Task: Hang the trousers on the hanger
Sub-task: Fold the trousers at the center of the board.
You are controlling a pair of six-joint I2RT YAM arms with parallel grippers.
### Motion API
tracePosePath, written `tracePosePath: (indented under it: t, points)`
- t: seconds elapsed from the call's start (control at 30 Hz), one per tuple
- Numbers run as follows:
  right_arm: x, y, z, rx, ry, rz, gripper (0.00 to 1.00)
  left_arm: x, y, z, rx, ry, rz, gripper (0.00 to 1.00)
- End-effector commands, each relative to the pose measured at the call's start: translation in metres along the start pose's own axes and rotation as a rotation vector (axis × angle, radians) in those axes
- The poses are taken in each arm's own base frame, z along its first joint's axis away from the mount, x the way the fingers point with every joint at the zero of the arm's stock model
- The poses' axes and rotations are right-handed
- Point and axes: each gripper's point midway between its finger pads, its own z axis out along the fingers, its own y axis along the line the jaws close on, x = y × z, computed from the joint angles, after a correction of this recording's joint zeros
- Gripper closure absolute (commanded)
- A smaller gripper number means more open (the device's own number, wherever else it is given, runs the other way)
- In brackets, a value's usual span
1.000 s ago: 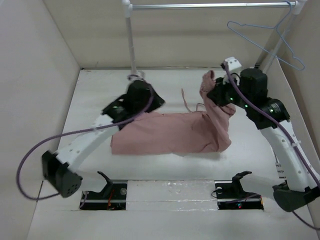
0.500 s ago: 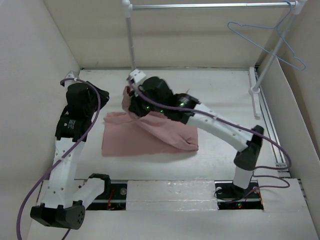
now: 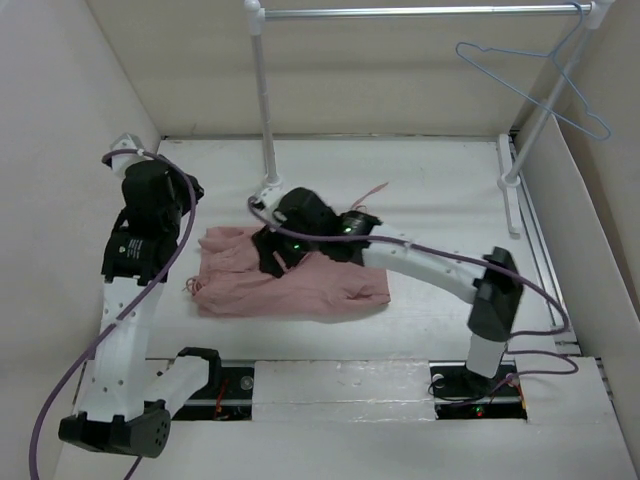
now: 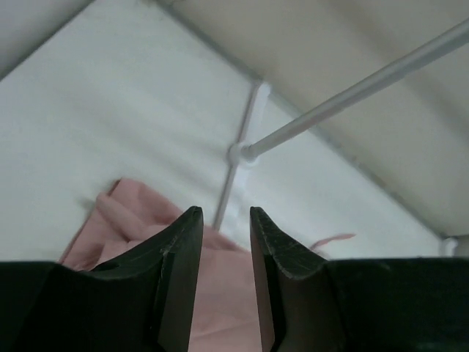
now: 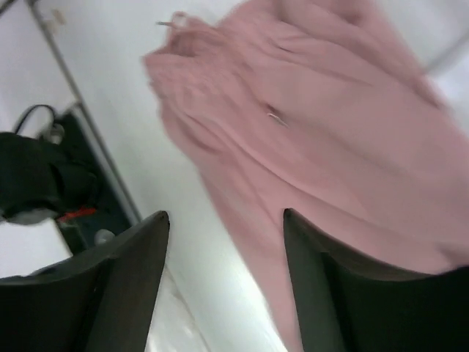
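The dusty-pink trousers [image 3: 325, 285] lie folded in a heap on the white table, left of centre. They also show in the left wrist view [image 4: 124, 227] and in the right wrist view [image 5: 315, 110]. My right gripper [image 3: 268, 258] hovers over the trousers' left part; in its wrist view [image 5: 226, 214] the jaws stand wide open and empty. My left gripper [image 3: 193, 192] is raised to the left of the trousers; its jaws [image 4: 222, 211] stand a little apart with nothing between them. The pale blue wire hanger [image 3: 540, 85] hangs from the rail at the far right.
A white and metal rail [image 3: 420, 12] spans the back. Its left post [image 3: 263, 100] stands just behind the trousers and shows in the left wrist view [image 4: 344, 95]; its right post [image 3: 540, 110] leans at the right wall. Beige walls enclose the table.
My right arm carried the trouser legs from right to left, folded them over and let go; its jaws are now open. My left arm drew back to the left.
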Motion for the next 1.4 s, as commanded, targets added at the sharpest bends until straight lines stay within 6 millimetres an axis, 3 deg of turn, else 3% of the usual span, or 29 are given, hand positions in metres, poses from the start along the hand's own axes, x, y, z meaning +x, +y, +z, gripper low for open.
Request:
tracePosePath:
  t: [0.0,0.03,0.07,0.1,0.17,0.2,0.23,0.3,0.37,0.47,0.57,0.67,0.77,0.8,0.9,1.0,1.13,1.2,1.23,1.27,1.33,1.37]
  points:
    - [-0.039,-0.04,-0.096,0.033,-0.224,0.024,0.6,0.106,0.047,0.041,-0.094,0.307,0.155,0.71]
    - [-0.038,-0.04,-0.096,0.033,-0.225,0.024,0.6,0.107,0.047,0.041,-0.094,0.309,0.156,0.71]
    - [-0.017,-0.06,-0.111,0.069,-0.221,0.034,0.88,0.137,0.06,0.043,-0.105,0.389,0.166,0.71]
    - [-0.006,-0.074,-0.119,0.105,-0.22,0.043,0.98,0.152,0.061,0.044,-0.076,0.432,0.167,0.71]
    - [0.021,-0.106,-0.129,0.186,-0.185,0.059,1.0,0.184,0.045,0.041,0.023,0.484,0.179,0.71]
    - [0.041,-0.137,-0.139,0.239,-0.164,0.099,1.0,0.189,0.038,0.041,0.058,0.484,0.18,0.71]
    - [0.048,-0.153,-0.143,0.257,-0.155,0.108,1.0,0.2,0.032,0.038,0.095,0.519,0.178,0.71]
    - [0.066,-0.19,-0.15,0.296,-0.124,0.125,0.76,0.218,0.036,0.04,0.1,0.57,0.196,0.7]
    - [0.072,-0.208,-0.148,0.287,-0.094,0.084,0.54,0.245,0.048,0.045,0.083,0.663,0.24,0.7]
    - [0.079,-0.224,-0.129,0.242,-0.009,0.062,0.48,0.271,0.058,0.047,0.065,0.751,0.262,0.71]
    - [0.081,-0.238,-0.109,0.228,0.027,0.082,0.54,0.274,0.053,0.046,0.086,0.739,0.245,0.71]
    - [0.077,-0.249,-0.097,0.217,-0.005,0.125,0.59,0.274,0.062,0.049,0.052,0.716,0.255,0.71]
    - [0.077,-0.263,-0.086,0.208,-0.018,0.156,0.73,0.289,0.09,0.056,-0.055,0.74,0.308,0.72]
    - [0.077,-0.265,-0.086,0.217,-0.02,0.157,0.77,0.288,0.112,0.065,-0.162,0.718,0.32,0.72]
    - [0.081,-0.278,-0.062,0.198,0.01,0.174,0.86,0.287,0.135,0.077,-0.286,0.71,0.315,0.73]
    - [0.084,-0.289,-0.05,0.218,0.026,0.196,0.91,0.282,0.143,0.088,-0.387,0.676,0.302,0.73]
    - [0.091,-0.296,-0.043,0.238,0.037,0.218,0.89,0.27,0.138,0.097,-0.426,0.616,0.259,0.73]
    - [0.089,-0.301,-0.046,0.254,0.027,0.222,0.78,0.254,0.136,0.1,-0.461,0.543,0.225,0.73]
    - [0.087,-0.3,-0.048,0.251,0.021,0.219,0.78,0.246,0.133,0.101,-0.462,0.517,0.224,0.73]
    - [0.087,-0.302,-0.052,0.253,0.02,0.221,0.68,0.239,0.131,0.1,-0.462,0.489,0.21,0.72]
    - [0.081,-0.297,-0.058,0.237,0.013,0.207,0.58,0.212,0.113,0.1,-0.405,0.394,0.173,0.71]
    - [0.071,-0.295,-0.071,0.245,-0.007,0.192,0.51,0.2,0.105,0.099,-0.376,0.361,0.157,0.71]
